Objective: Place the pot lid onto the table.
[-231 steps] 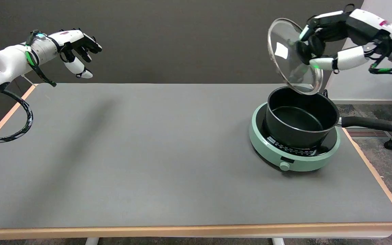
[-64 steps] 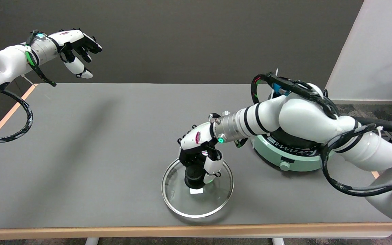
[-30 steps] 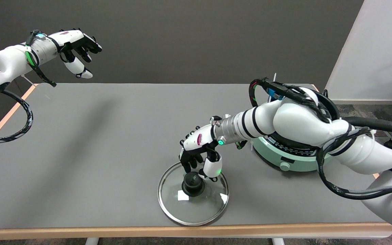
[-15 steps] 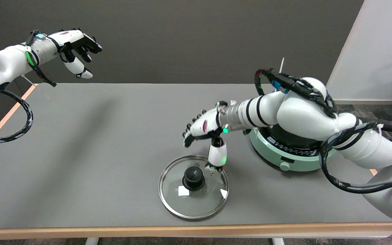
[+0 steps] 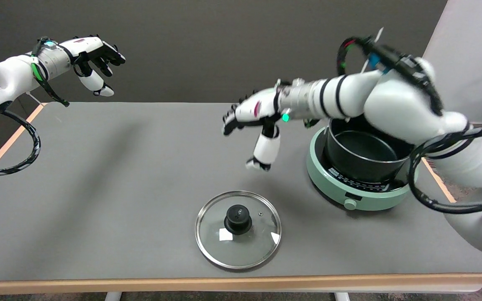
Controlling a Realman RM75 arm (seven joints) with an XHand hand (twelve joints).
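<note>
Lid point(image 5: 238, 229) lies flat near the table's point(image 5: 140, 175) front edge; your right hand point(image 5: 252, 121) hovers beyond it, fingers spread and empty.

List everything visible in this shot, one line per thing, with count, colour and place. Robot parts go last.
pot lid: one, clear glass with a metal rim and black knob, flat on the table near its front edge, touched by nothing.
pot: one, black, uncovered, standing on the cooker.
cooker: one, pale green with a black top, right part of the table.
table: one, grey top with a wood-coloured edge.
wall panel: one, white, upper right behind the table.
right hand: one, black and white, fingers apart, in the air above the table between lid and cooker, holding nothing.
left hand: one, black and white, in the air at upper left.
</note>
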